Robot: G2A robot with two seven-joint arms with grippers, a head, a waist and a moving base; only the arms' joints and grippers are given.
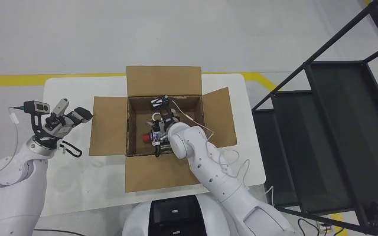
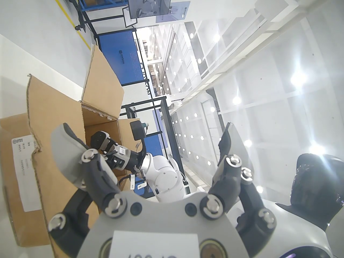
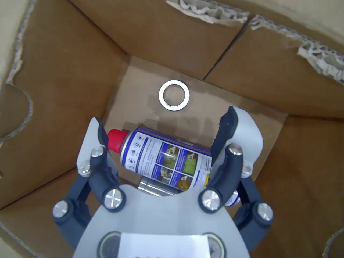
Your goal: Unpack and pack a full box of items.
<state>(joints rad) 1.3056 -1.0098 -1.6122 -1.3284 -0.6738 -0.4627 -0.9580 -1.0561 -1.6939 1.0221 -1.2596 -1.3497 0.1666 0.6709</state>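
An open cardboard box (image 1: 109,127) stands in the middle of the white table, its flaps folded outward. On its floor lies a blue-and-white spray can (image 3: 166,159) with a red cap (image 1: 146,138), and part of a shiny metal cylinder (image 3: 151,189) shows beside it. A flat metal ring (image 3: 174,95) lies farther along the floor. My right gripper (image 3: 164,120) hangs inside the box just above the can, open, its fingers straddling the can without touching it. My left gripper (image 1: 74,118) is raised beside the box's left flap, open and holding nothing (image 2: 146,132).
The box walls (image 3: 67,63) close in around my right gripper. A black metal shelf rack stands off the table's right edge. Bare table (image 1: 77,177) lies in front of the left flap, and the box's side with a paper label (image 2: 27,170) faces my left gripper.
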